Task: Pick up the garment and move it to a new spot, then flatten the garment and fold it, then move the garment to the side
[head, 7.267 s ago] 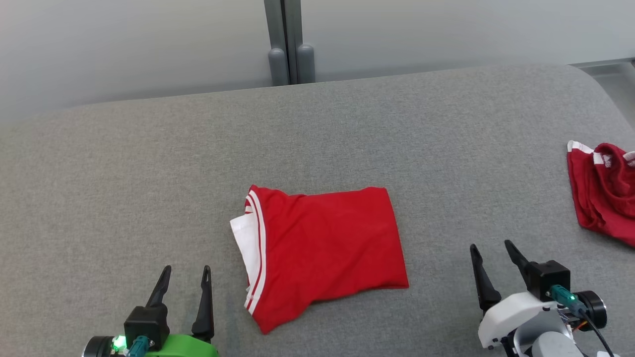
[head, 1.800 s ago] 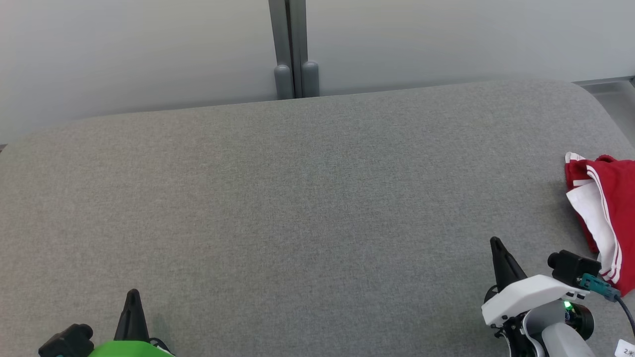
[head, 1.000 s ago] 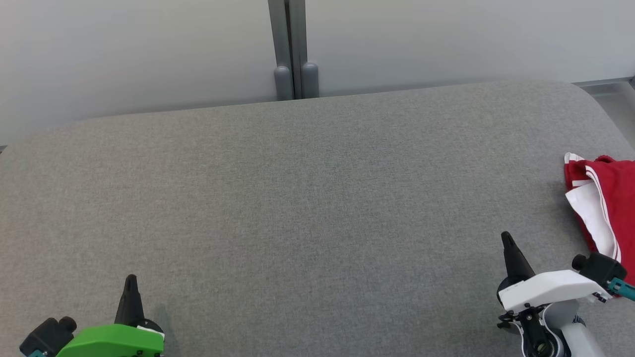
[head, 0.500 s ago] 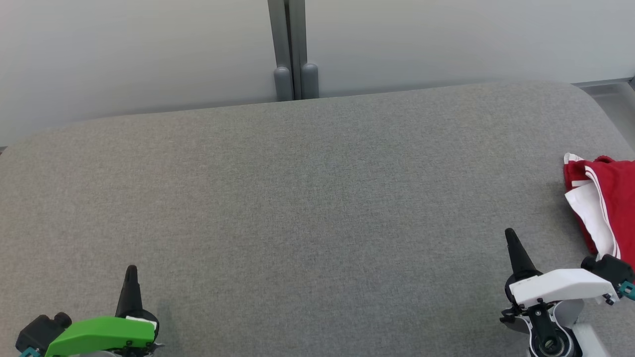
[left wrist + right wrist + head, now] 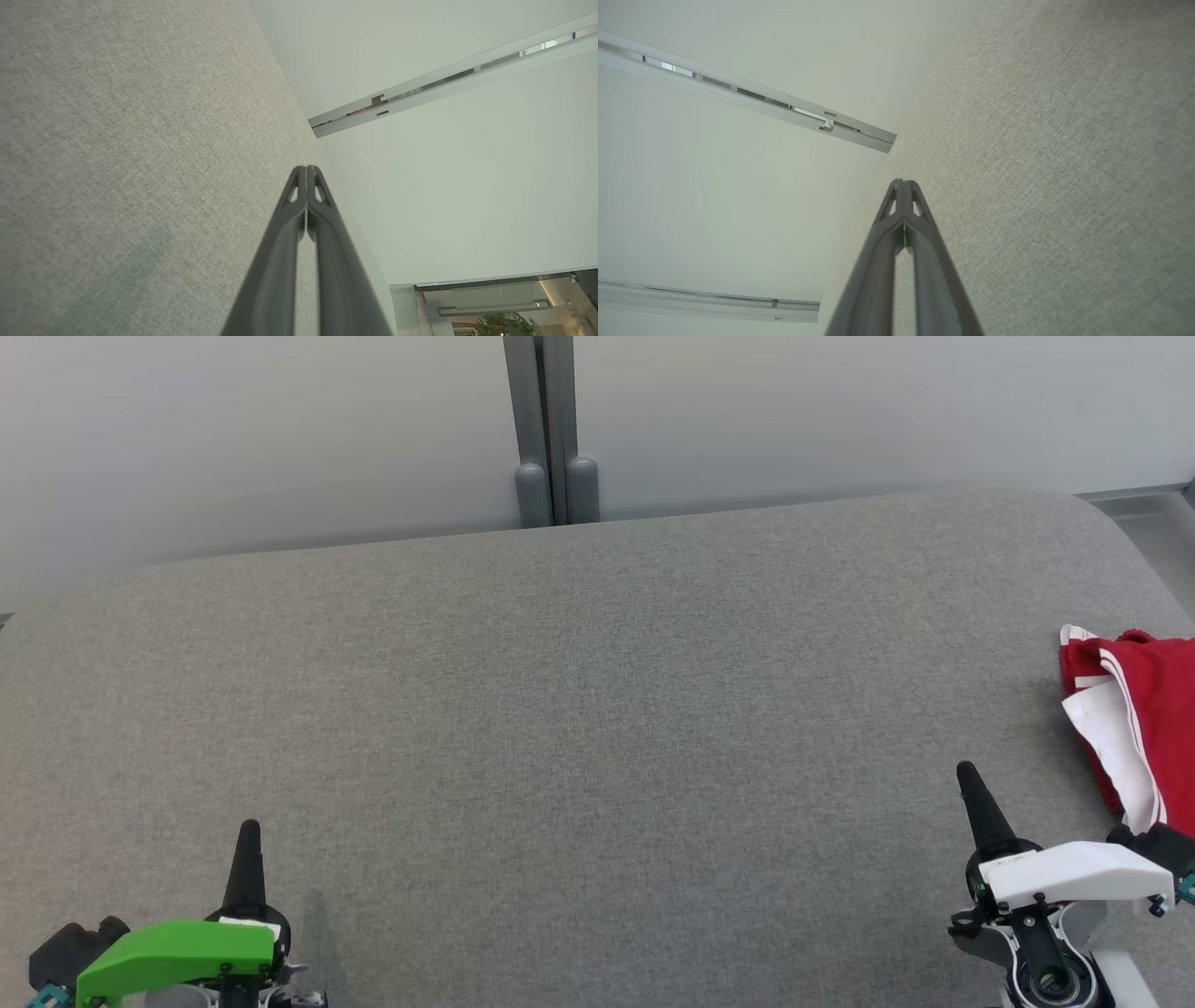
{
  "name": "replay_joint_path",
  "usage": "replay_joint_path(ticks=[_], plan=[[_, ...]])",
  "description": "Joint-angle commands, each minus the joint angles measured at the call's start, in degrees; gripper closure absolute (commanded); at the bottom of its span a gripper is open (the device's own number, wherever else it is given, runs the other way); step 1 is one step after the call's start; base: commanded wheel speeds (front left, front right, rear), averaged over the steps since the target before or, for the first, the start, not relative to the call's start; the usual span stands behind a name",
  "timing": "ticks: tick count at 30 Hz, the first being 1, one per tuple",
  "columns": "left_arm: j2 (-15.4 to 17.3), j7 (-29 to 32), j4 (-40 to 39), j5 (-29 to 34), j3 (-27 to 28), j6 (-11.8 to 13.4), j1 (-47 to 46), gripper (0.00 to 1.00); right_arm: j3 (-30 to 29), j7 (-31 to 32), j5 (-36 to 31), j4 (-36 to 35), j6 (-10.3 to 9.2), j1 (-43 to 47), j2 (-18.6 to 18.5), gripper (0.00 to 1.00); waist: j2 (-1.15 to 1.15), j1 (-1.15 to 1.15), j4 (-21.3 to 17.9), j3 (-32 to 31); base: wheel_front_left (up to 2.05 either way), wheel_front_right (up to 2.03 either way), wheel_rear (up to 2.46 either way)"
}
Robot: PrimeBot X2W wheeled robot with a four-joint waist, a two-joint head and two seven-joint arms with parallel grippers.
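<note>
Red garment [image 5: 1150, 709] with white trim lay at right edge of gray table [image 5: 597, 709], partly cut off by frame, probably folded. Right gripper [image 5: 967, 777] near it, fingertips clear of cloth, pressed together, empty. Left gripper [image 5: 248, 833] well apart, fingers pressed together too, empty.

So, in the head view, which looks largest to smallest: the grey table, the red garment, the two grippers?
1. grey table.
Then left gripper and right gripper, alike; red garment, cut by the edge, looks similar: unranked.
</note>
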Motion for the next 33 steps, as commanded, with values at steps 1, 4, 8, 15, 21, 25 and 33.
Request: replay_joint_path(ticks=[1, 4, 8, 15, 21, 25, 33], plan=[[0.5, 0.4, -0.8, -1.5, 0.3, -0.2, -1.4, 1.0, -0.3, 0.5, 1.5, -0.9, -0.03, 0.1, -0.3, 1.0, 0.0, 0.0, 0.0, 0.0, 0.0, 0.0, 0.0], [0.5, 0.8, -0.9, -3.1, 0.3, -0.2, -1.6, 1.0, -0.4, 0.9, 3.2, -1.3, -0.03, 0.3, -0.4, 1.0, 0.0, 0.0, 0.0, 0.0, 0.0, 0.0, 0.0], [0.5, 1.3, -1.1, -5.2, 0.4, -0.2, -1.7, 1.0, -0.6, 1.5, 5.3, -1.7, -0.03, 0.4, -0.4, 1.0, 0.0, 0.0, 0.0, -0.1, 0.0, 0.0, 0.0], [0.6, 2.3, -1.4, -8.6, 0.4, -0.2, -2.2, 1.0, -0.9, 2.3, 8.7, -2.4, -0.03, 0.8, -0.4, 1.0, 0.0, 0.0, 0.0, -0.1, 0.0, 0.0, 0.0], [0.6, 3.0, -1.6, -11.4, 0.5, -0.3, -2.5, 1.0, -1.1, 3.0, 11.6, -3.1, -0.03, 1.0, -0.4, 1.0, 0.0, 0.0, -0.1, -0.2, 0.0, 0.0, 0.0], [0.6, 3.5, -1.8, -13.1, 0.5, -0.3, -2.7, 1.0, -1.3, 3.5, 13.4, -3.5, -0.03, 1.2, -0.4, 1.0, 0.0, 0.0, -0.1, -0.2, 0.0, 0.0, 0.0], [0.6, 4.4, -2.1, -16.7, 0.6, -0.3, -3.0, 1.0, -1.6, 4.4, 16.9, -4.2, -0.03, 1.4, -0.5, 1.0, 0.0, 0.0, -0.1, -0.3, 0.0, 0.0, 0.0]])
